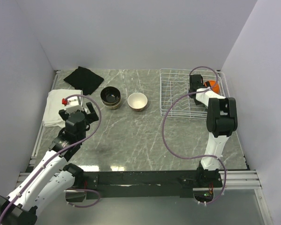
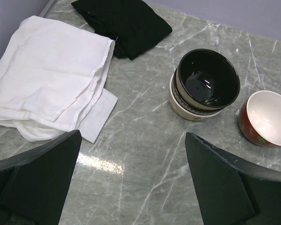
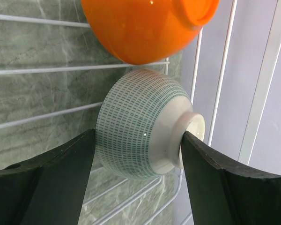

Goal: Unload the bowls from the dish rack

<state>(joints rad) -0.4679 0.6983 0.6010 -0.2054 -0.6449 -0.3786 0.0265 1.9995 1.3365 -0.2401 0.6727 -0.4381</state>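
Fingers (image 3: 56,183) of R gripper (image 3: 138,136) pinch green-patterned bowl (image 3: 140,112) inside dish rack (image 1: 171,101), orange bowl (image 3: 145,28) just beside it. L gripper (image 2: 131,140) wide open, empty. Already on table: stacked bowls (image 2: 206,82), red bowl (image 2: 267,117). 2 still in rack, so approx halfway.

The orange bowl (image 3: 145,28) is glossy, the patterned bowl (image 3: 140,136) smooth, the dish rack (image 1: 182,93) coated wire.

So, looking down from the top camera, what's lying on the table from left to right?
White cloth → black cloth → stacked dark bowls → white-lined bowl → dish rack, with an orange bowl at its right end.
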